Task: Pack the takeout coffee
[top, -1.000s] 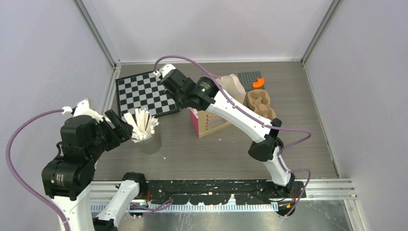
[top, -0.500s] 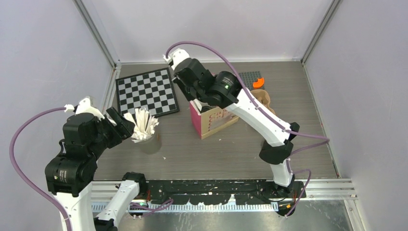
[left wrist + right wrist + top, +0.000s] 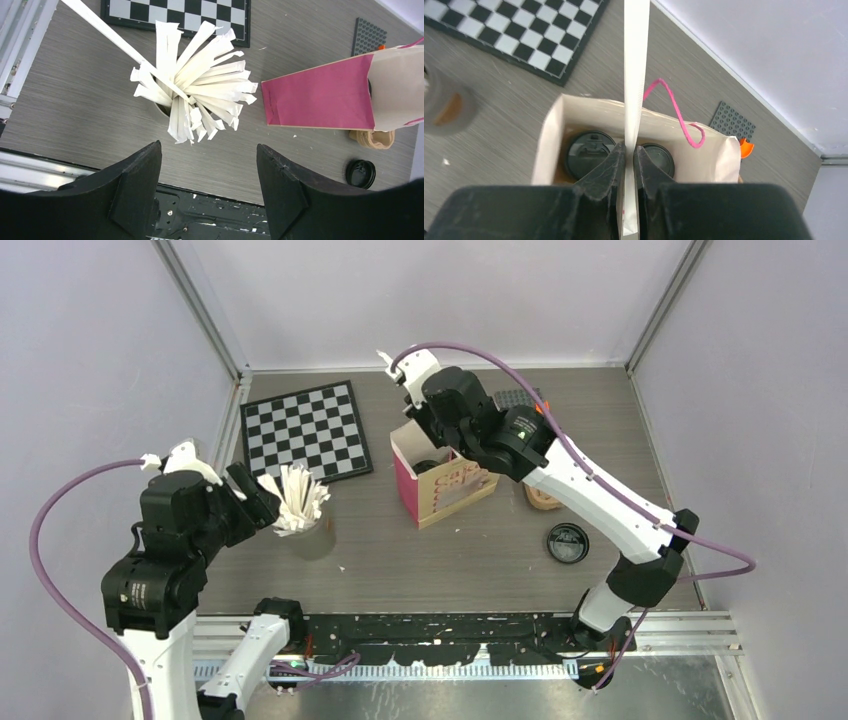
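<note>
Right claw: the right gripper (image 3: 626,150) is clenched on a white stick (image 3: 636,60), its fingers pinched thin on it above the bag's open mouth.
Stick's lie: its long axis runs in line with the fingers and crosses the mouth between the two lids; its tilt cannot be told.
Takeout coffee: two coffee cups (image 3: 588,152) stand upright inside the paper bag (image 3: 549,135), side by side along its length, with their black lids facing up.
Bag: pink and cream, mid-table, with a pink handle (image 3: 674,107) looped over the far rim.
Left claw: the left gripper (image 3: 207,147) is released, jaws wide, above the grey cup of sticks (image 3: 195,95) at near left.
Farther out: a chessboard (image 3: 305,430) lies at far left, and a loose black lid (image 3: 567,542) at near right.
</note>
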